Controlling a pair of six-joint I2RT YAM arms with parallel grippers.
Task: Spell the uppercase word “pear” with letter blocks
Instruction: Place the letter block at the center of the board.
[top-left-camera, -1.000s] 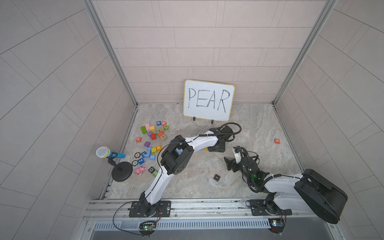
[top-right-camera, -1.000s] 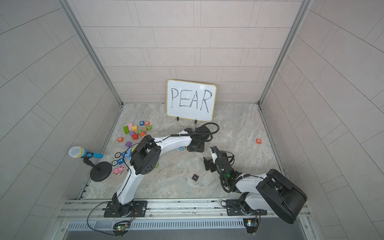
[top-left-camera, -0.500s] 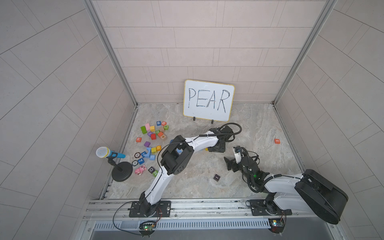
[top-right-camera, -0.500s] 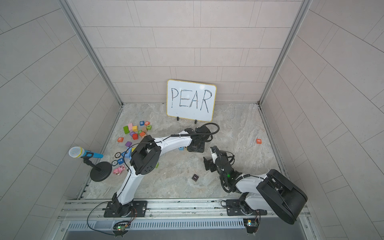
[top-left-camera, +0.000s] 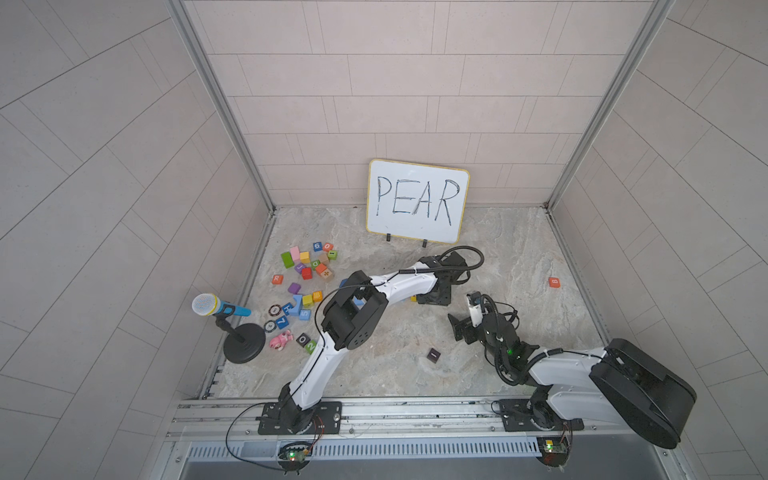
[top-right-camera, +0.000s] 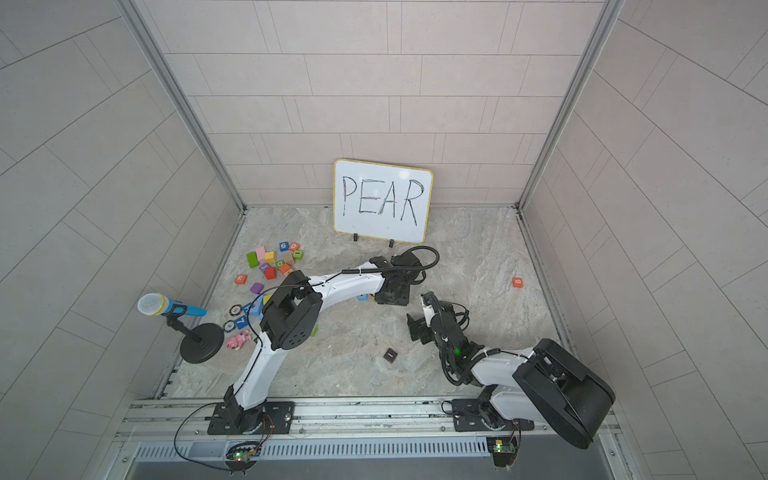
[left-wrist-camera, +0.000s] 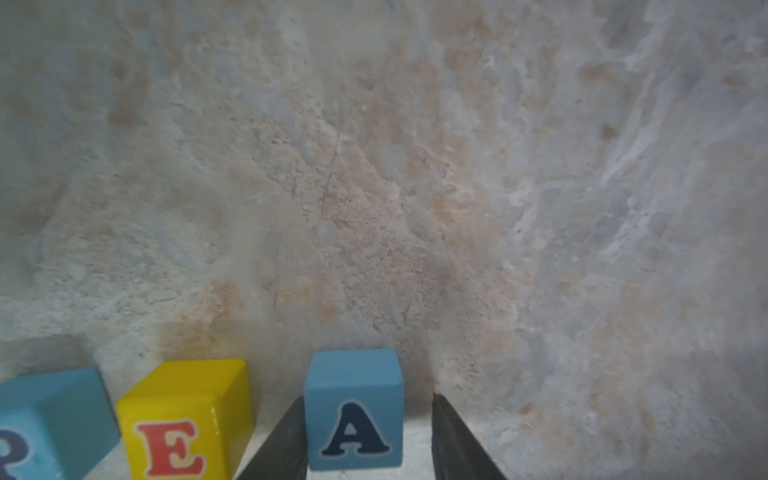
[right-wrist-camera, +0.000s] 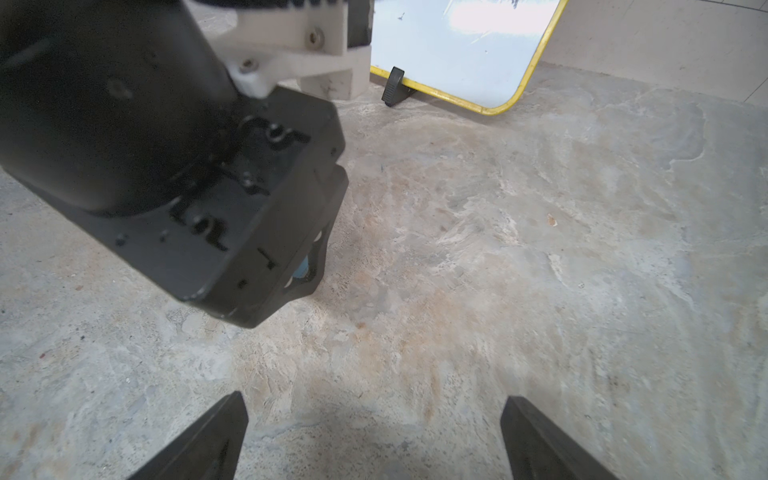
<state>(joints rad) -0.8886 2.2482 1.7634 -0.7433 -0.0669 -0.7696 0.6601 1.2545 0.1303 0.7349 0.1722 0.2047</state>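
In the left wrist view, three letter blocks stand in a row on the stone floor: a light blue P block, a yellow E block and a blue A block. My left gripper straddles the A block. One finger lies against its side and a gap shows at the other finger, so the gripper is open. The orange R block lies apart, beside the block pile. My right gripper hovers open and empty just right of the left gripper.
A whiteboard reading PEAR stands at the back. A pile of other blocks, a microphone on a stand and a pink toy are at the left. An orange B cube lies far right, a small dark cube near the front.
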